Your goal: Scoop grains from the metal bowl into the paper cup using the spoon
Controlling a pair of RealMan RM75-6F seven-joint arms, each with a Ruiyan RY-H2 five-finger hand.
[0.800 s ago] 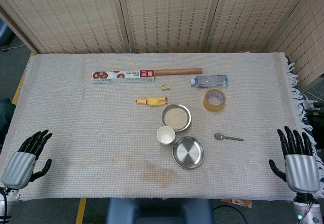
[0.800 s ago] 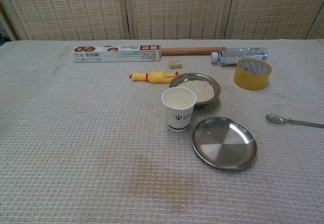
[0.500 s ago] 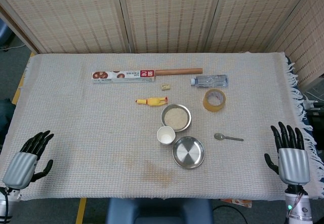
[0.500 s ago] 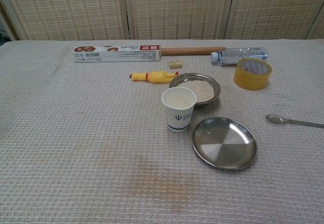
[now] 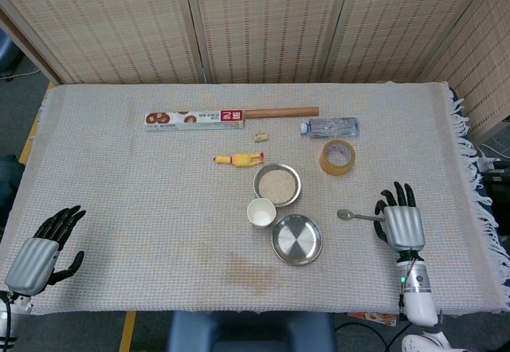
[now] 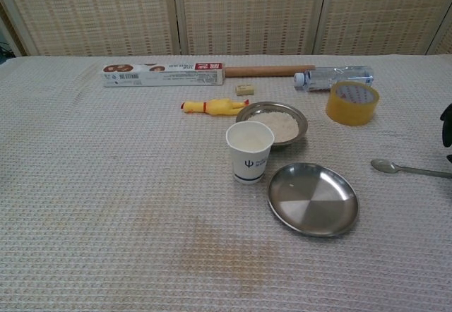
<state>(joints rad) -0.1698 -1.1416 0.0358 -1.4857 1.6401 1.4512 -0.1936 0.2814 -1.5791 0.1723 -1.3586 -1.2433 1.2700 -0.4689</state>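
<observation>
The right robot hand (image 5: pixel 402 223), fingers spread and grasping nothing, hovers at the handle end of the small metal spoon (image 5: pixel 358 216). The left robot hand (image 5: pixel 38 250) lies released, far left of the spoon.

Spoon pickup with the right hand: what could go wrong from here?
1. The spoon lies flat on the cloth, handle toward the right hand; fingers may slide it instead of lifting it.
2. The paper cup stands close against the metal bowl and the empty plate; a scooping stroke could tip the light cup.
3. The tape roll sits near the bowl, but leaves the approach to the spoon clear.
</observation>
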